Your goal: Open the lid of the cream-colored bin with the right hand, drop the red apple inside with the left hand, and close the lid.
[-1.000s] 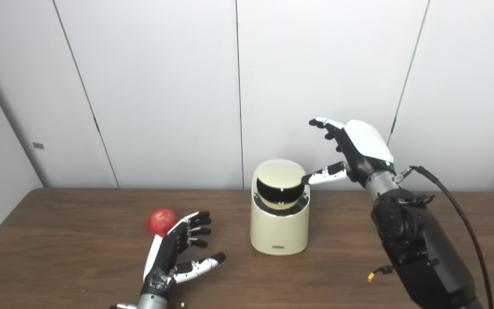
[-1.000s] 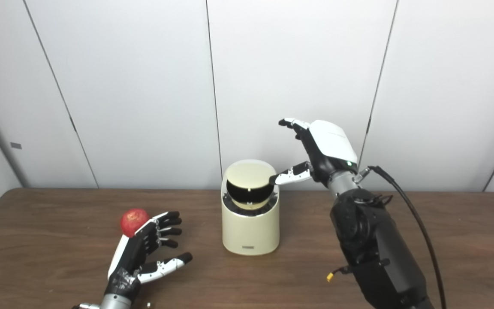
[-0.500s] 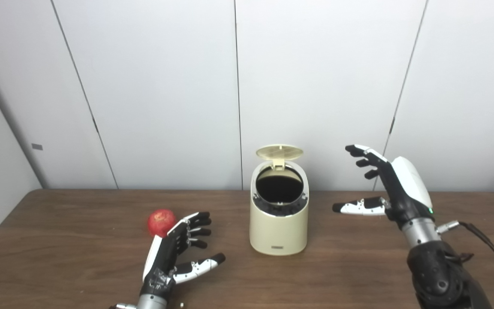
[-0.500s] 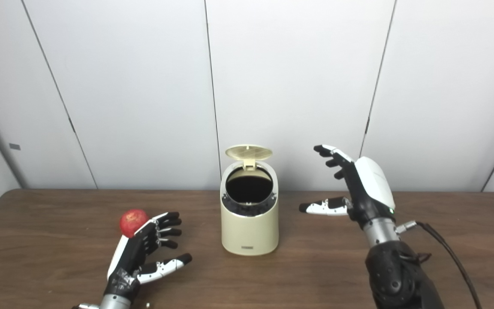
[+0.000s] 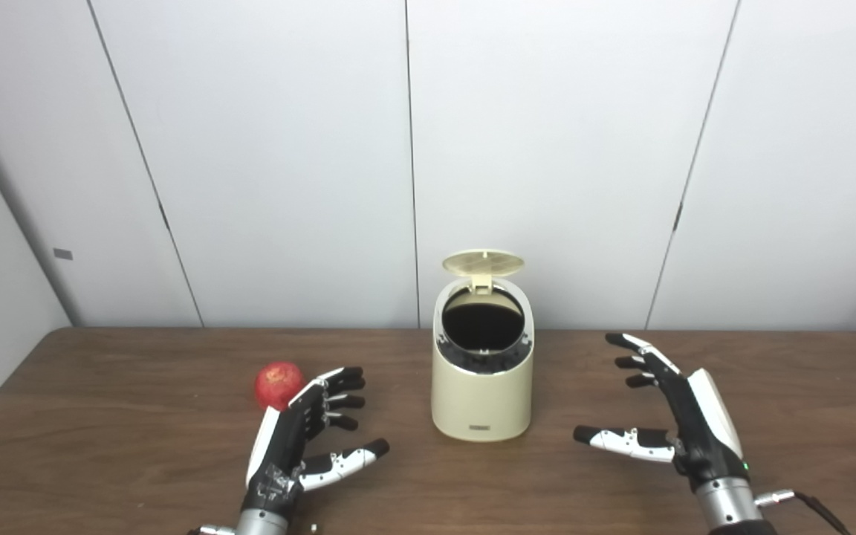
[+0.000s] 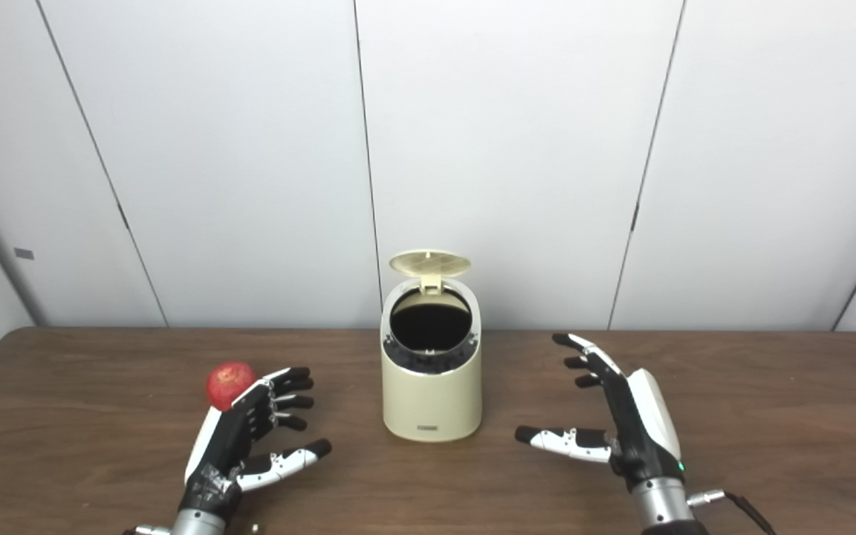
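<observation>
The cream-colored bin [image 5: 481, 386] stands at the middle of the brown table, its round lid [image 5: 484, 262] flipped up at the back and its dark opening showing. The red apple [image 5: 278, 384] lies on the table to the left of the bin. My left hand [image 5: 302, 438] is open and empty, low over the table, its fingertips just right of the apple. My right hand [image 5: 677, 416] is open and empty, low over the table to the right of the bin, well apart from it.
The brown table [image 5: 138, 446] ends at a white panelled wall just behind the bin. Its left edge runs diagonally at the far left. A black cable [image 6: 747, 509] trails from my right wrist.
The lid went from partly raised to fully open. My right hand left the bin top, moved right and down to rest low over the table. The left hand and apple stayed put.
</observation>
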### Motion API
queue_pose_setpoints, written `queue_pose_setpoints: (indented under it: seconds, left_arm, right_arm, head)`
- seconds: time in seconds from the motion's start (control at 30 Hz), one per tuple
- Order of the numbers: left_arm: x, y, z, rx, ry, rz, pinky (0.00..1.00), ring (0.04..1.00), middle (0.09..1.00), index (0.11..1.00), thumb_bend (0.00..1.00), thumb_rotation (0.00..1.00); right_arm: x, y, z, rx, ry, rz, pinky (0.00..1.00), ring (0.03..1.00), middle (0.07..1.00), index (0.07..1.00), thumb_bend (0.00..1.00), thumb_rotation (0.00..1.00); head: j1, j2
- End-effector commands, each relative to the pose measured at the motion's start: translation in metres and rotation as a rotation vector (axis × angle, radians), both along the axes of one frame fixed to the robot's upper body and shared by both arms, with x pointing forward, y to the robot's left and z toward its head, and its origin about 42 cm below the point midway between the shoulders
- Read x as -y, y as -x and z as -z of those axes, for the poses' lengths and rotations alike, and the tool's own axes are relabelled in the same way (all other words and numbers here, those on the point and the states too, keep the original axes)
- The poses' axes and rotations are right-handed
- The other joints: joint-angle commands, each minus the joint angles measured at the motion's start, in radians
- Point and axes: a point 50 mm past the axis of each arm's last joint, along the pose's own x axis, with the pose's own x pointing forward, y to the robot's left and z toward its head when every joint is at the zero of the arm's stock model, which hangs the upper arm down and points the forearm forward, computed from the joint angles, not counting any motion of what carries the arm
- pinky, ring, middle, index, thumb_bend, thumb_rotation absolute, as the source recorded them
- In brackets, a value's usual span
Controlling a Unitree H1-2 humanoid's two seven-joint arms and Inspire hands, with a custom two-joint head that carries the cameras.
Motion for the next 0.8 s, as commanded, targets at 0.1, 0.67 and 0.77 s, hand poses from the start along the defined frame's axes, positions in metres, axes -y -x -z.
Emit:
queue_pose_setpoints:
  seconds: [0.1, 0.67, 0.77]
  left_arm:
    - [-0.006, -0.003, -0.020, 0.095, -0.017, 0.005, 0.58, 0.705, 0.773, 0.789, 0.71, 0.00]
    - [-0.063, -0.008, -0.101, 0.352, -0.378, -0.269, 0.61, 0.752, 0.757, 0.759, 0.77, 0.07]
    - [-0.072, -0.016, -0.108, 0.344, -0.374, -0.313, 0.62, 0.777, 0.774, 0.777, 0.79, 0.11]
  right_arm:
    - [-0.010, 0.002, -0.004, 0.052, -0.062, 0.019, 0.66, 0.767, 0.851, 0.830, 0.80, 0.31]
    - [0.008, 0.002, 0.000, 0.075, -0.073, 0.020, 0.65, 0.756, 0.858, 0.829, 0.76, 0.15]
    - [0.011, 0.001, 0.001, 0.068, -0.077, 0.009, 0.64, 0.753, 0.856, 0.830, 0.76, 0.17]
  head:
    - [0.007, 0.001]
    - [0.182, -0.022]
    - [0.193, -0.025]
